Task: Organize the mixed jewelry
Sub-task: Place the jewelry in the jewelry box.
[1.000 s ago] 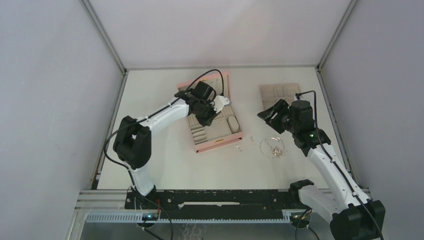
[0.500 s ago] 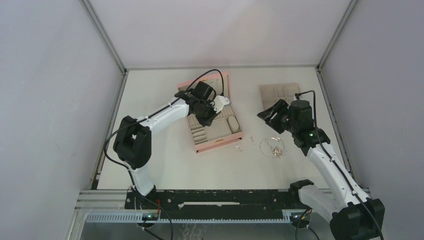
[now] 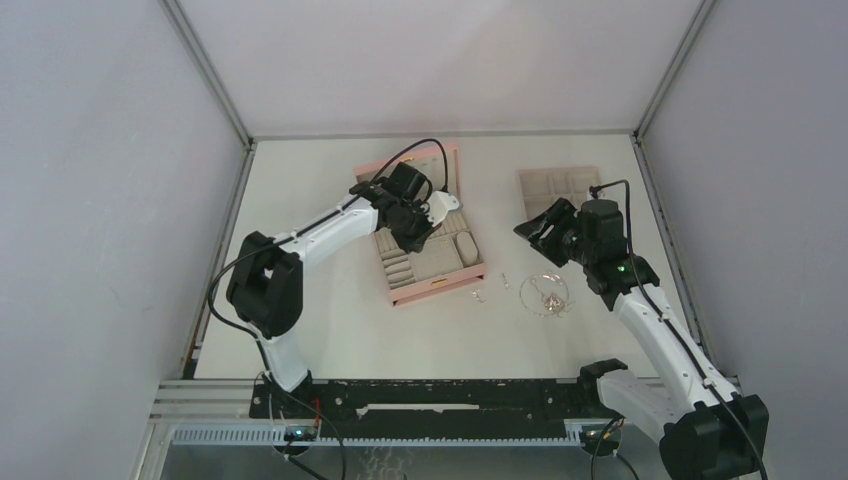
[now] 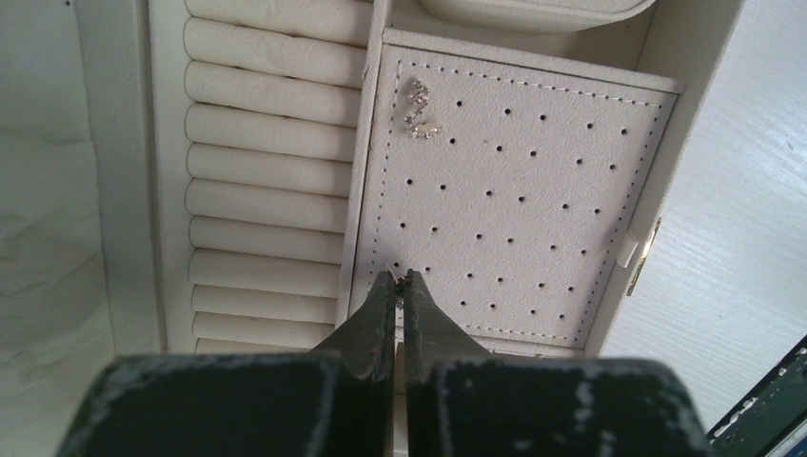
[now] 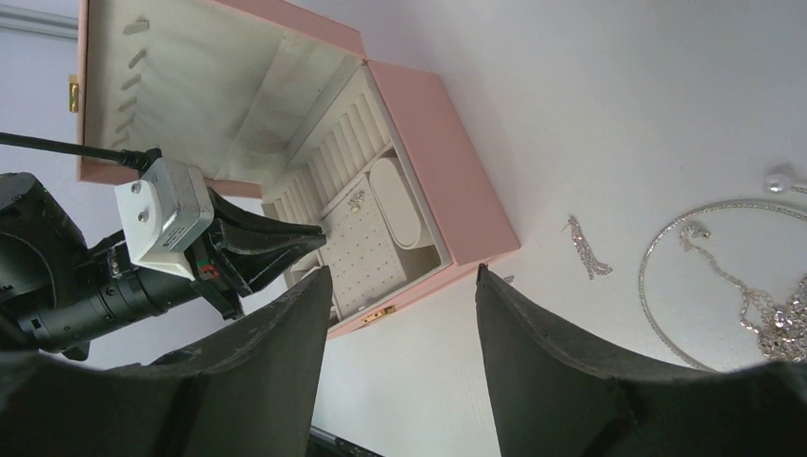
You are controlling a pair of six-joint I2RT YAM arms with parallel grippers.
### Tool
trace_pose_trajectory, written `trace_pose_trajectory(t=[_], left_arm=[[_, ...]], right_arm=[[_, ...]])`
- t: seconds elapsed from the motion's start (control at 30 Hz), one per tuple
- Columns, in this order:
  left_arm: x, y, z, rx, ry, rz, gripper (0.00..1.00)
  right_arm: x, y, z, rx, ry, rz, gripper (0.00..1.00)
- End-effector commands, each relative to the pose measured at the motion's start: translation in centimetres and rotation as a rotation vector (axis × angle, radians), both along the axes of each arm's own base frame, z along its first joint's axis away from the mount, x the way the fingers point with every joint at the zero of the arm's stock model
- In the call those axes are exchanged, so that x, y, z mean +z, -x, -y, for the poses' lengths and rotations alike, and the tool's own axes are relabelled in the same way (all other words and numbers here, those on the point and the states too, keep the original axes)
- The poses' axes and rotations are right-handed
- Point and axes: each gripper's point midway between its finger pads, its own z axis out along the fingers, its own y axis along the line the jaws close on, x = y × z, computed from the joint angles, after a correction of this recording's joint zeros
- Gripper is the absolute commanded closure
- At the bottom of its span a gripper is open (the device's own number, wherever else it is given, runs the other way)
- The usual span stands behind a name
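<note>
My left gripper (image 3: 412, 232) is inside the open pink box (image 3: 440, 284). In the left wrist view it (image 4: 402, 278) is shut on a tiny silver earring piece held just over the box's perforated beige pad (image 4: 533, 190). Another small sparkly earring (image 4: 420, 109) lies on that pad's far corner. A thin looped silver necklace (image 3: 545, 295) lies on the table right of the box, with a small earring (image 3: 505, 281) and another tiny bit (image 3: 478, 295) beside it. My right gripper (image 3: 538, 230) hovers open and empty above the table near the necklace (image 5: 752, 295).
A flat beige compartment tray (image 3: 556, 187) lies at the back right, behind my right gripper. The box's lid (image 5: 219, 86) stands open toward the back. Ring rolls (image 4: 266, 152) fill the box's left section. Grey walls enclose the table on three sides.
</note>
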Motion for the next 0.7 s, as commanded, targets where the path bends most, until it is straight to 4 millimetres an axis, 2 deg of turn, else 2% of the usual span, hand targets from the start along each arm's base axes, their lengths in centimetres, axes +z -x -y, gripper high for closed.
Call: trace_pose_trajectory(t=[0.0,0.67], left_arm=[[-0.04,0.43,0.76,-0.042,0.014,-0.009,1.0],[-0.63,0.91,0.75,-0.05,0.012,-0.034,1.0]], right_arm=[[0.87,-0.77,0.15,-0.006,0.002,0.049,0.34],[0.8,-0.88,0.17,-0.009,0.002,0.047,0.34]])
